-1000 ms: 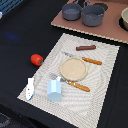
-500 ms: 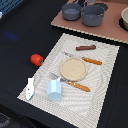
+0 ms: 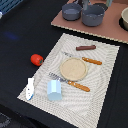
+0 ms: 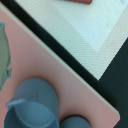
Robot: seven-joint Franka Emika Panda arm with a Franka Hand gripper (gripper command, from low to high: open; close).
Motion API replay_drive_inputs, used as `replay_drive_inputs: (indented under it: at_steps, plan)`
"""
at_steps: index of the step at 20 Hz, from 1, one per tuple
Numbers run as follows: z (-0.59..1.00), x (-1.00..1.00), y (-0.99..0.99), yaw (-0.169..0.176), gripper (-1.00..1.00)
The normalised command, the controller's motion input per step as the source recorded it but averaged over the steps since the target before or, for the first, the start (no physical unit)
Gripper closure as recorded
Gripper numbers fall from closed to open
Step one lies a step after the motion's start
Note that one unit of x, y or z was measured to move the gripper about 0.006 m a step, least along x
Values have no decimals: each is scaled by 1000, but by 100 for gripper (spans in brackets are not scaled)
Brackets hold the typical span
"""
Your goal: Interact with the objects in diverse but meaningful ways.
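Jaws out of view, grip cannot be told; red tomato [image 3: 36,59] on dark counter [image 3: 25,30] beside placemat [image 3: 107,75], which carries light blue cup [image 3: 54,90], fish [image 3: 30,87], sausage [image 3: 86,47]; grey saucepans [image 3: 93,16] on pink board [image 3: 100,32] beyond

Black table [image 3: 20,35] under placemat [image 3: 107,70], tomato [image 3: 36,59]
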Motion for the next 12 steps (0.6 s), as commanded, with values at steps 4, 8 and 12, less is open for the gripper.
replay_drive_inputs:
  at_steps: [4,8,12]
  plan:
    - [-151,-466,-736,18,-100]
    - [-291,-496,-627,63,-100]
    - [-414,-457,-473,144,-100]
